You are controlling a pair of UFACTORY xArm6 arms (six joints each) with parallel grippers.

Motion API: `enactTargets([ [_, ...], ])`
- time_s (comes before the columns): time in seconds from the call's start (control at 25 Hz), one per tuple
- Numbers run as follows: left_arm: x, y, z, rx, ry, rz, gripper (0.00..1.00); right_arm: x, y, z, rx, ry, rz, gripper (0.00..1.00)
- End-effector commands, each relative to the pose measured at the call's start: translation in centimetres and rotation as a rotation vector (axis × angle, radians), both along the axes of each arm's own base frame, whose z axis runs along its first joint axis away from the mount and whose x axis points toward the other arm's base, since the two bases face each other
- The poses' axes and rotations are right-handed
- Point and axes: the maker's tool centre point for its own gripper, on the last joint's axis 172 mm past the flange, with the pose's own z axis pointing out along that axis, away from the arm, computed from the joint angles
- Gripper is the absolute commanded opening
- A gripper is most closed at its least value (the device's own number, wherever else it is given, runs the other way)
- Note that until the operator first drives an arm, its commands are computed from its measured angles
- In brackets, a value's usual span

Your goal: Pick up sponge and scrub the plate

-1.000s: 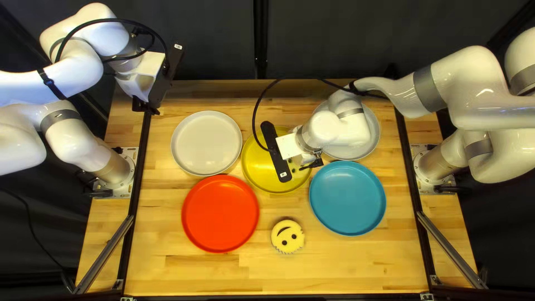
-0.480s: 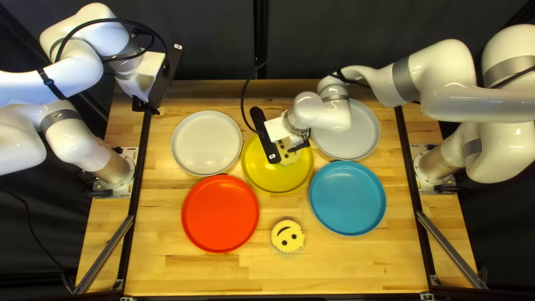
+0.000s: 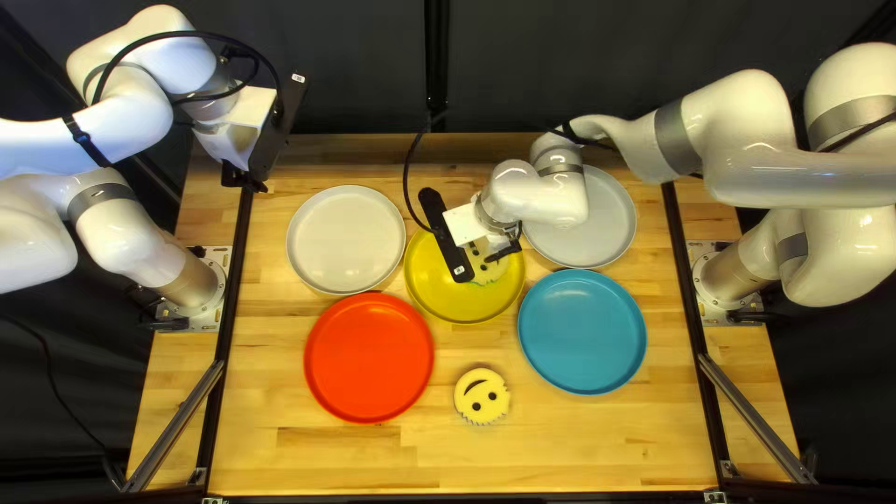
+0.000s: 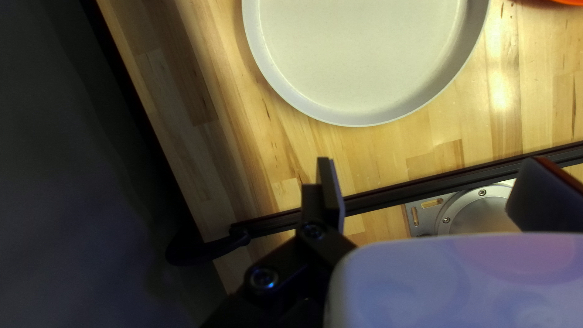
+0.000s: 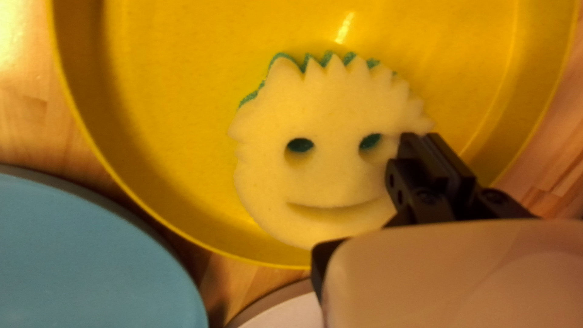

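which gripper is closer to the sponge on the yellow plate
Right. The right gripper is at one edge of the sponge, over the yellow plate; the left gripper is well away, past the cream plate.

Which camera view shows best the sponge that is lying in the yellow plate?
The right wrist view: the sponge shows its eye holes, smile and jagged edge; the right end effector covers only part of it. The top left view shows it small, partly hidden. The left wrist view does not show it.
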Motion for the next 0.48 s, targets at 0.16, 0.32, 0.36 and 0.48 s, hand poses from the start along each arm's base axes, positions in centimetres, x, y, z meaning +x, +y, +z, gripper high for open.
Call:
enactTargets([
  [0.16,0.0,0.0,0.0,0.000,0.000,0.000,1.00,1.0,-4.5,0.0,0.014,0.009,-0.022,0.00],
  [0.32,0.0,0.0,0.0,0.000,0.000,0.000,1.00,2.1,-6.1,0.0,0.023,0.011,-0.037,0.00],
  [0.36,0.0,0.0,0.0,0.000,0.000,0.000,1.00,2.5,-6.3,0.0,0.025,0.010,-0.039,0.00],
  [0.48,0.0,0.0,0.0,0.000,0.000,0.000,1.00,3.4,-6.0,0.3,0.032,0.005,-0.045,0.00],
])
